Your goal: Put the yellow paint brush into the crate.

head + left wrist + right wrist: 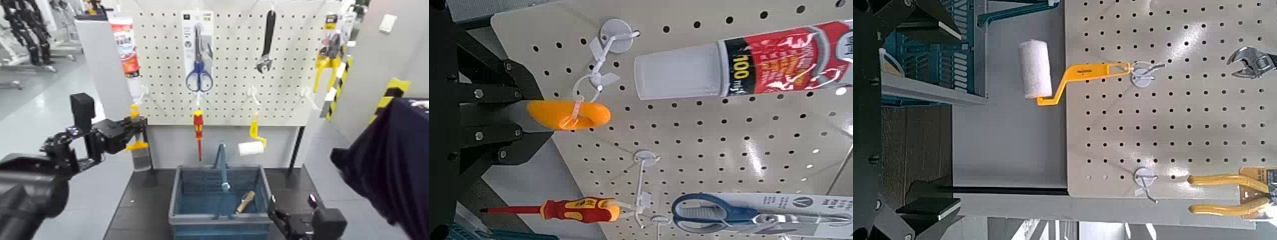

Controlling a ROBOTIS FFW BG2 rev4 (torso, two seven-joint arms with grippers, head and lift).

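Note:
The yellow paint brush point(136, 144) hangs from a white hook at the left edge of the pegboard, handle up and bristles down. My left gripper point(141, 130) reaches in from the left, and its black fingers point(517, 88) close around the handle. In the left wrist view the orange-yellow handle point(574, 113) sticks out from between them, still on the hook. The blue-teal crate point(217, 220) stands on the dark table below the board, handle upright, and also shows in the right wrist view point(938, 60). My right gripper point(288, 223) is open, low beside the crate's right front corner.
On the pegboard hang a sealant tube point(124, 48), scissors point(199, 76), a red-and-yellow screwdriver point(198, 124), a yellow-handled roller point(252, 147), a wrench point(267, 45) and yellow pliers point(329, 57). A wooden-handled tool point(246, 201) lies in the crate. A dark cloth is draped over something at the right.

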